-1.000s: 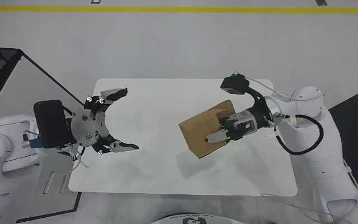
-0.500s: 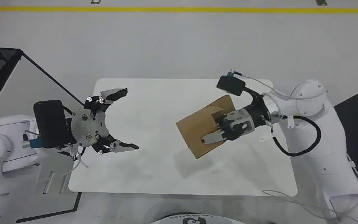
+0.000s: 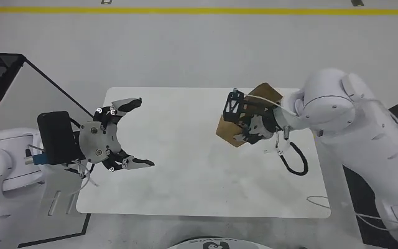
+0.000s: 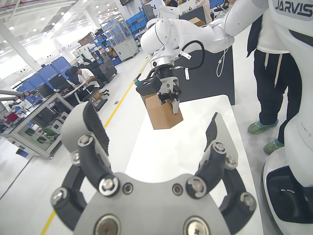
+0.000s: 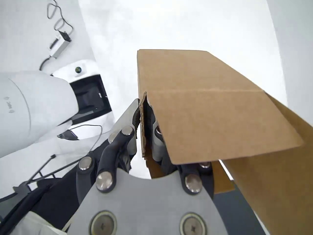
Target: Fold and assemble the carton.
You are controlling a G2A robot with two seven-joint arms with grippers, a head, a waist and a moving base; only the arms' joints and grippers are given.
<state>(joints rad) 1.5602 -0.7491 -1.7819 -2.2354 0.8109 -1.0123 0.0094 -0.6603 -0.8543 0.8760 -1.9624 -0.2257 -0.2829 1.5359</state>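
The brown carton [image 3: 228,132] hangs tilted above the right half of the white table [image 3: 174,180], and my right gripper [image 3: 246,122] is shut on one of its walls. In the right wrist view a cardboard wall edge sits pinched between the fingers [image 5: 146,133], with a flap of the carton [image 5: 207,113] spread out in front. From the left wrist view the carton [image 4: 163,116] appears raised off the table under the right gripper [image 4: 170,97]. My left gripper [image 3: 143,132] stands open at the table's left side, well apart from the carton, with nothing between its fingers [image 4: 94,121].
A black stand [image 3: 37,71] is off the table's left corner. Cables and a small box [image 5: 60,42] lie on the floor beside the table. A yellow floor line [image 3: 199,10] runs beyond the far edge. The table's middle [image 3: 180,143] is bare.
My right arm has swung the carton down and toward the table's far right, turning its wrist so the carton now hangs more on end. The left arm has not moved.
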